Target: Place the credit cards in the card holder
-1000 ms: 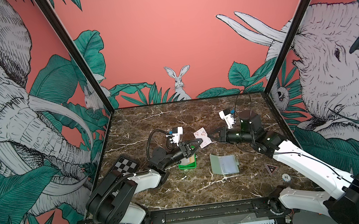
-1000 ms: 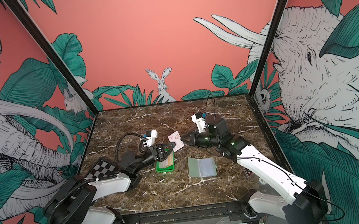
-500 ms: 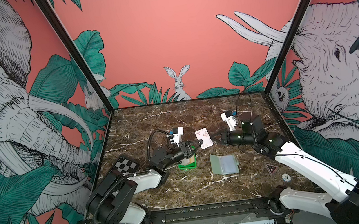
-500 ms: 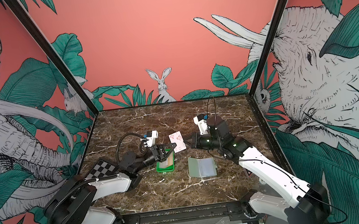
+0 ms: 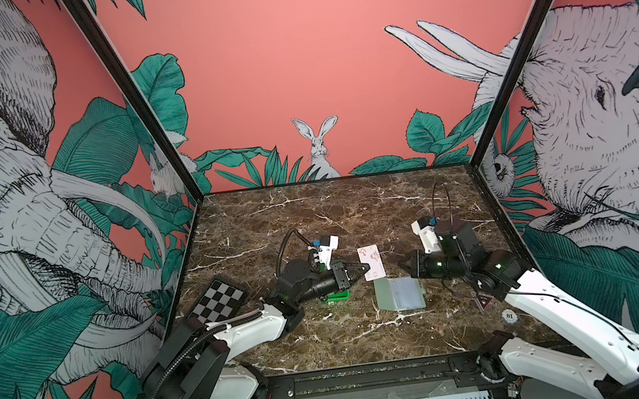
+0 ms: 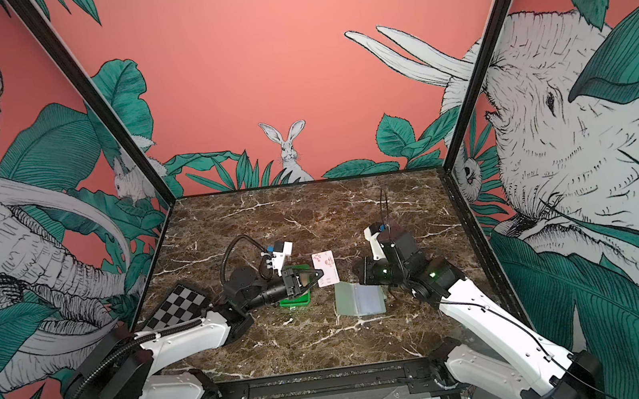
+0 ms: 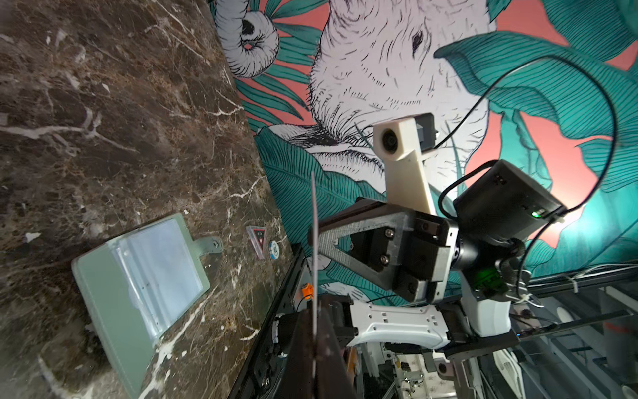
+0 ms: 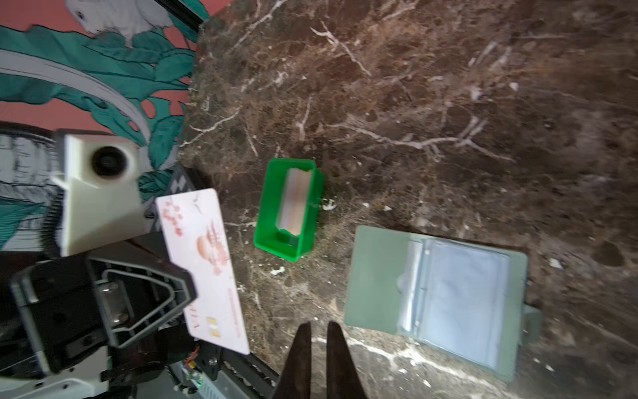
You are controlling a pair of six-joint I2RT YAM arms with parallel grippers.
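The left gripper (image 5: 361,276) is pinching one pale white-and-pink credit card (image 5: 371,263) by its lower left edge, its jaws pressed onto the two faces. It is holding the credit card upright, clear of the dark brown marble tabletop (image 5: 312,218). In both top views the card is standing between the bright green plastic tray (image 5: 336,295) on its left and the pale sage-green card holder (image 5: 385,296) on its near right.

The card holder is lying open and flat near the middle of the table. Its clear plastic sleeves (image 8: 459,304) are facing up and its snap tab (image 7: 209,243) is sticking out on the right side.

A small stack of pale cards (image 8: 295,197) is resting inside the tray.

The right gripper (image 8: 317,326) is hovering just right of the card holder's far corner. Its dark fingers (image 8: 300,359) are standing a narrow gap apart and gripping nothing.
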